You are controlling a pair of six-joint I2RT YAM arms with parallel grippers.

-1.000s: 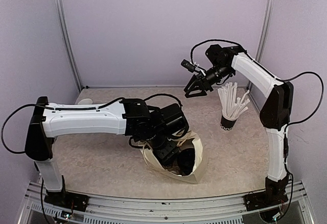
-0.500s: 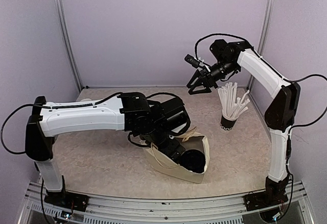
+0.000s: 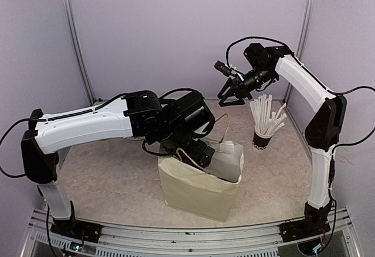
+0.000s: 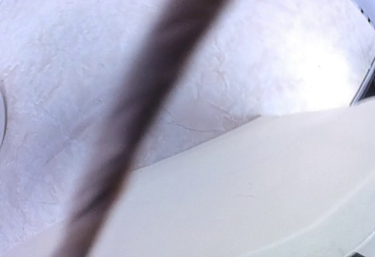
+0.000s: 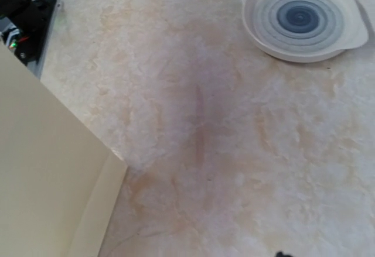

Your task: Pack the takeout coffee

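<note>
The paper bag (image 3: pixel 196 189) has come up off its side and now stands upright, with the left gripper (image 3: pixel 198 156) at its mouth. Its fingers are hidden, so I can't tell their spread. The bag's walls hide nearly all of the cup inside. The right gripper (image 3: pixel 233 99) hangs high, fingers apart and empty. One bag, one straw cup (image 3: pixel 261 140), one plate (image 5: pixel 302 17).

bag (image 3: pixel 196 189): cream paper, matt, smooth | bag handle (image 4: pixel 146 105): twisted brown paper cord | tabletop (image 3: pixel 99 175): mottled beige, matt, stone-look | dish (image 5: pixel 302 17): glossy white glaze, blue rings | arm shells (image 3: pixel 88 128): smooth white plastic, slight sheen
</note>
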